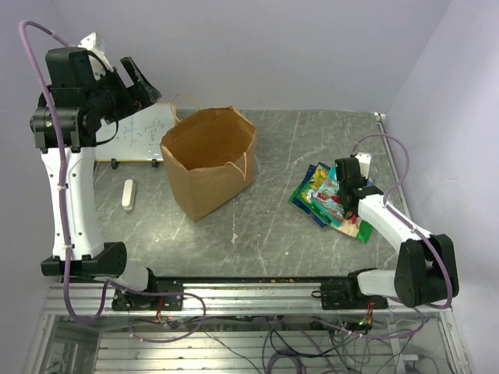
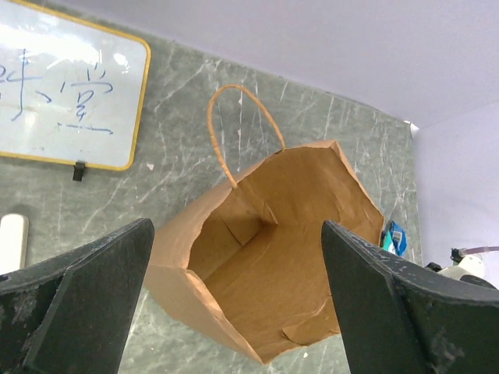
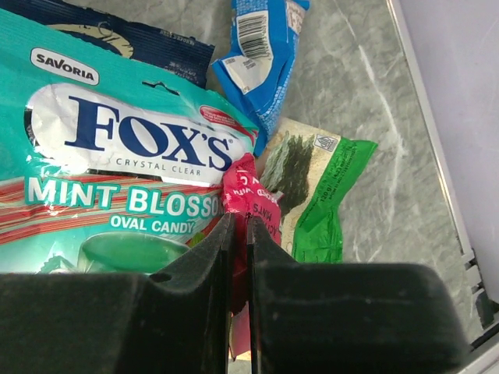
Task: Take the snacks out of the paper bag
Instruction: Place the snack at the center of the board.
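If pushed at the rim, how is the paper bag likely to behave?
The paper bag looks empty in the left wrist view, so it is probably light and would slide or tip. Its thin kraft walls, already creased, would likely buckle rather than transmit a push.

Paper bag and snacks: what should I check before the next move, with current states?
1. Paper bag standing, mouth open: ok.
2. Nothing visible inside it: ok.
3. Bag's deepest corner, hidden by its near wall: cannot tell.
4. Left claw open, clear of the bag: ok.
5. Right claw let go: not ok, shut on the red packet.
6. Visible snacks lie on the table, apart from the bag: ok.
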